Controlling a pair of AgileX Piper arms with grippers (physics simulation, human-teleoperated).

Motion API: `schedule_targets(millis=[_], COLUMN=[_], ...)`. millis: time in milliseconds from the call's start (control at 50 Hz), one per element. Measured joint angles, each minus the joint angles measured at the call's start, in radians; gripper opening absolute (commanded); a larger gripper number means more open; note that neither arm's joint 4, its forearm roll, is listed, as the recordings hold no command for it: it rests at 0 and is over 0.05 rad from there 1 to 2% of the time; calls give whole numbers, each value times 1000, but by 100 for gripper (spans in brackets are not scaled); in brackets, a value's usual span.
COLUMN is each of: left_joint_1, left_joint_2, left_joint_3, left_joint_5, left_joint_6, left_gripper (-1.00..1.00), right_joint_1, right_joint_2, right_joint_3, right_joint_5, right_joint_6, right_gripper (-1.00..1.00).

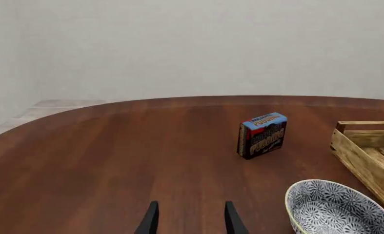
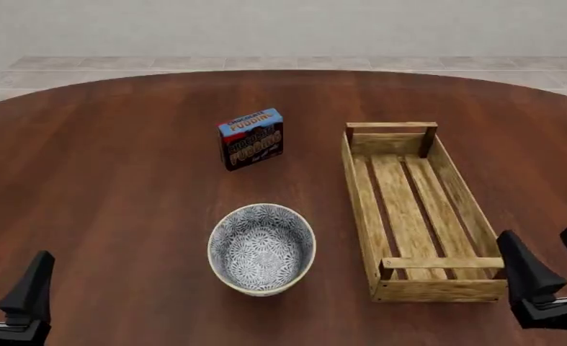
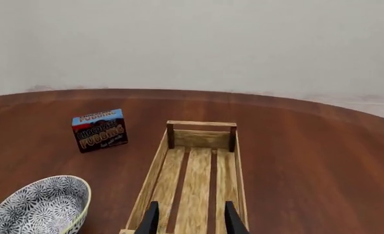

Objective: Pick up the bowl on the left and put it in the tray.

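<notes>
Floral-patterned bowl upright beside slatted tray

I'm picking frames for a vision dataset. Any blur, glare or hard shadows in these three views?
Front view: sharp throughout, flat even light; the bowl and tray cast only faint soft shadows on the table.
Left wrist view: crisp, pudding box lettering legible, no glare.
Right wrist view: equally sharp; mild sheen on the wood, nothing blown out.
</notes>
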Motion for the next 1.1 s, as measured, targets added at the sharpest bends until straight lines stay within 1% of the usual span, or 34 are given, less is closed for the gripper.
schedule_targets(millis=[140, 280, 400, 660, 900, 1100], left_joint_1=[0, 0, 0, 0, 0, 0], left_joint_2=[0, 0, 0, 0, 0, 0], left_joint_3=[0, 0, 0, 0, 0, 0], left_joint_5=[0, 0, 0, 0, 0, 0], left_joint_6=[0, 0, 0, 0, 0, 0], left_gripper=[100, 100, 100, 100, 100, 100], right_joint_1=[69, 180, 290, 459, 559, 606], right_joint_2=[85, 193, 283, 471, 646, 777], right_joint_3=[-99, -187, -243, -319, -348, -362], right_joint_5=[32, 39, 24, -45, -136, -208], right_joint_6=[-1, -2, 7, 39, 64, 80], right_gripper=[100, 100, 100, 100, 100, 100])
